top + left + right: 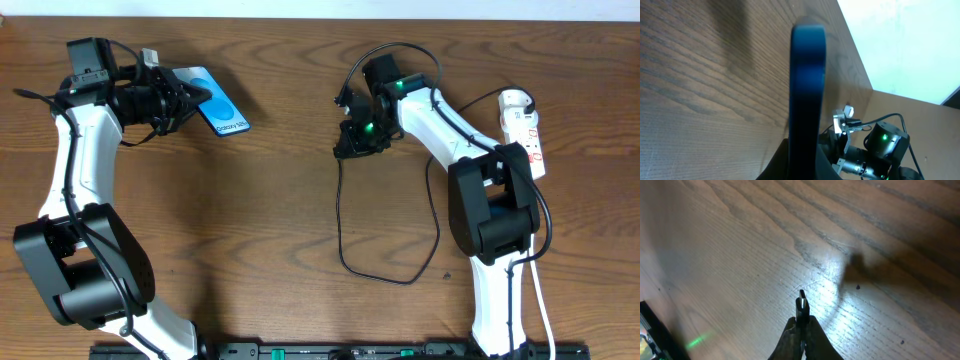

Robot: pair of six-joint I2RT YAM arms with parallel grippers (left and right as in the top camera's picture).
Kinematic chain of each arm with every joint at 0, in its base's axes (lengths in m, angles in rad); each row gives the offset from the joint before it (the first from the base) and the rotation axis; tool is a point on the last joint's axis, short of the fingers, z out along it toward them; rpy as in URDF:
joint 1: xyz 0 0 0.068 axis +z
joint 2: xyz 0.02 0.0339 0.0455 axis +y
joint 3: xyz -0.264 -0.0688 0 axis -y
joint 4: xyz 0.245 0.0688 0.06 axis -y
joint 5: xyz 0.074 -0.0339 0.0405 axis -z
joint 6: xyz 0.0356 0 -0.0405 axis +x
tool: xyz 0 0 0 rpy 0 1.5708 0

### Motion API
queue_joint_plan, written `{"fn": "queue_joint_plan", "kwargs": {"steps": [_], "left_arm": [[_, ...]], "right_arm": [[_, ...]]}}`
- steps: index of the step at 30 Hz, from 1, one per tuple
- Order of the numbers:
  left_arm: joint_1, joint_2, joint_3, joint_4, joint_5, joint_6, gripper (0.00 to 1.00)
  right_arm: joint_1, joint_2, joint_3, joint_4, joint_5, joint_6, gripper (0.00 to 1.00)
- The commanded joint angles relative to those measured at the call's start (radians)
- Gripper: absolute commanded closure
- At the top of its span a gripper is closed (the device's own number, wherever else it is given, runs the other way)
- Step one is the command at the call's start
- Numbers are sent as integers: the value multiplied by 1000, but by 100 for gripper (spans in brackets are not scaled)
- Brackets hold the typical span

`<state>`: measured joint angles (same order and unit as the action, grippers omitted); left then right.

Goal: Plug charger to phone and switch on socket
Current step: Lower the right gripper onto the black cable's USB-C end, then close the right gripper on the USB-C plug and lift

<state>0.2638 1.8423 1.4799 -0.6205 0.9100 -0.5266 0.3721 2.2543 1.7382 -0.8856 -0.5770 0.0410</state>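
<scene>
**Phone and plug both gripped, ready to be mated**

The left pincer (185, 100) is clamped on the phone (222, 107), which is lifted off the tabletop (260, 220). In the left wrist view it shows edge-on as a thin blue slab. The right pincer (358, 138), to the right of the phone and well apart from it, is pinched together on the charger (340, 220). The small plug tip (801, 300) juts out just past the fingertips. The socket (527, 125) lies farther right of the phone again, beyond the right arm.

The phone is probably rigid, light and slick, with a glass face, so a hold across its flat sides suits it. It may pivot in the jaws when the plug pushes against it. From here I cannot tell where its port sits.

The cable is thin and limp and hangs in a loose loop toward the robot from the right pincer. Only the stiff tip can be steered. A hold close behind the tip, as now, looks right. The slack may drag or twist the tip off line.

The socket's switch likely wants a firm press from a closed fingertip.
</scene>
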Motion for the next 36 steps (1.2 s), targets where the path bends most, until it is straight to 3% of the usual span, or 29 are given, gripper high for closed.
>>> {"fn": "queue_joint_plan", "kwargs": {"steps": [1, 7, 12, 22, 28, 36], "left_arm": [[2, -17, 11, 3, 20, 19, 93], [0, -17, 11, -2, 20, 27, 93], [0, -17, 11, -4, 20, 30, 93], [0, -17, 11, -5, 21, 29, 93], [0, -17, 11, -8, 21, 29, 93], [0, -17, 11, -8, 21, 29, 93]], "right_arm": [[21, -37, 20, -6, 15, 27, 99], [42, -37, 20, 15, 0, 53, 99], [48, -37, 19, 6, 248, 188, 99], [161, -31, 15, -23, 509, 409, 99], [183, 2, 14, -33, 514, 494, 98], [186, 114, 14, -69, 414, 497, 81]]}}
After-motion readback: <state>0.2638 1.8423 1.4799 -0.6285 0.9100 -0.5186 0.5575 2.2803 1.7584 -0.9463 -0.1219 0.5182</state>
